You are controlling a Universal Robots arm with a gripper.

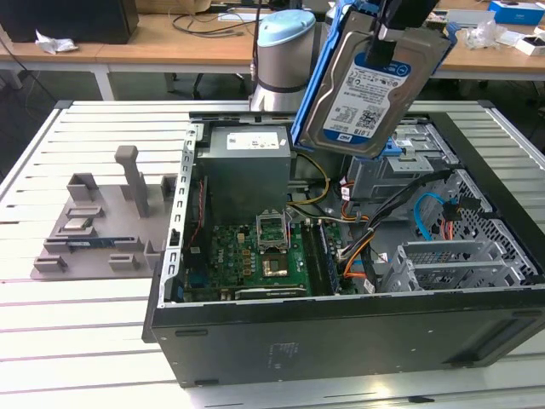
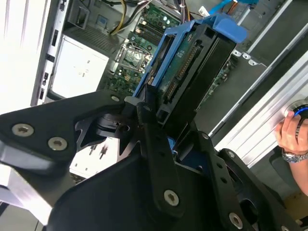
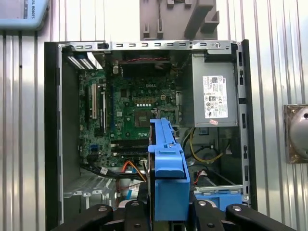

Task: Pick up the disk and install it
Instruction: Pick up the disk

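The end effector (image 3: 168, 214) pinches the disk (image 1: 366, 94) across its 2 flat faces, holding it tilted in the air above the open case (image 1: 341, 332), over the drive cage (image 1: 413, 162). The grip sits near 1 end, so the long free part could swing or slip if the clamp is light. Loose cables (image 1: 430, 217) lie just beside the cage and could snag a blue rail. Tilted like this, the disk may jam on the cage rim. A person's hand (image 2: 291, 137) is just off the surface (image 1: 94, 298), where a wide swing might reach it.
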